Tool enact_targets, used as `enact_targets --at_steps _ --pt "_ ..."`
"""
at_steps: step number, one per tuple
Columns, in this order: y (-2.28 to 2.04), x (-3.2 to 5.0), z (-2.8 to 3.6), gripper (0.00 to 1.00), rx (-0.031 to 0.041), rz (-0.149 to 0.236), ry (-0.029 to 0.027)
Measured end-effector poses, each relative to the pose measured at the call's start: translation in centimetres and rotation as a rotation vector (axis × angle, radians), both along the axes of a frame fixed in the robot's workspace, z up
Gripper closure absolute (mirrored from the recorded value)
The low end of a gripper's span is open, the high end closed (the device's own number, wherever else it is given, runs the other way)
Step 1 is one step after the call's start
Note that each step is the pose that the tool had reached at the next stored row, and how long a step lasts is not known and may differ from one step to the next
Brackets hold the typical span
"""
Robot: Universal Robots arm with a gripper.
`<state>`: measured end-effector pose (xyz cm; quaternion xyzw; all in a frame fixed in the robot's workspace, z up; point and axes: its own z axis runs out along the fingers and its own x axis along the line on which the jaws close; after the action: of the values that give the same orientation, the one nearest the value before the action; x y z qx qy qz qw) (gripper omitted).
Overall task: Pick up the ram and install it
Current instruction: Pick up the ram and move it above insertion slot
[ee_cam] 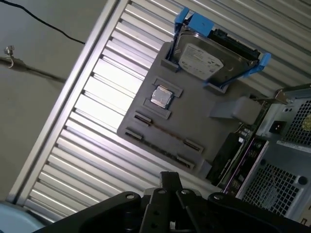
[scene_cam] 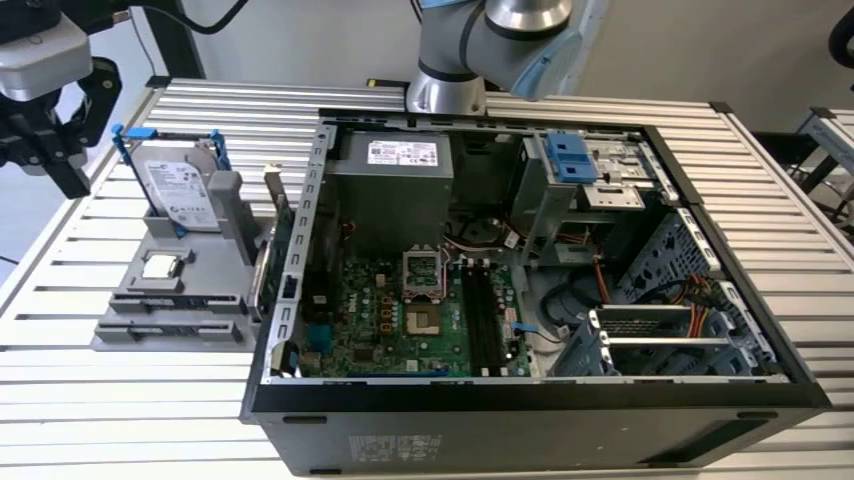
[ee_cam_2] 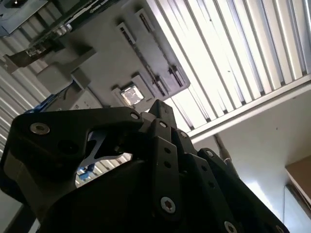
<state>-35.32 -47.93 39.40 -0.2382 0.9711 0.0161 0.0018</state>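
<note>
the gripper (scene_cam: 63, 186) is cut off at the upper corner on the exterior view's left, so only part of its black body and fingers shows there. in both wrist views most of it is dark linkage seen close up. the fingertips seem to meet at a single narrow point in the first wrist view (ee_cam: 170, 177) and in the second wrist view (ee_cam_2: 160, 105). it looks clenched with nothing between the pads, and it touches nothing. it hangs above the slatted table (scene_cam: 54, 300), off to the side of the grey holder (scene_cam: 134, 335).

the ram (ee_cam: 167, 134) is hard to make out. in the first wrist view it shows only as a thin brownish line, edge-on, running between two small end clips on the grey holder, just beside the square silver processor (ee_cam: 161, 97). its chips and green face cannot be seen from this angle, and in the exterior view i cannot pick it out for sure.

on the same holder the hard drive (scene_cam: 176, 190) stands upright in its blue brackets. the open computer case (scene_cam: 534, 410) lies just beside the holder, and the long black memory slots (scene_cam: 491, 315) on its board look unfilled — though their far ends are in shadow
</note>
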Motion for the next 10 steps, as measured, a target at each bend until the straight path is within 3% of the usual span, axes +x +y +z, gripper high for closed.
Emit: enact_targets --at_steps 10 --pt "0.00 0.00 0.04 1.00 -0.0013 0.050 0.0000"
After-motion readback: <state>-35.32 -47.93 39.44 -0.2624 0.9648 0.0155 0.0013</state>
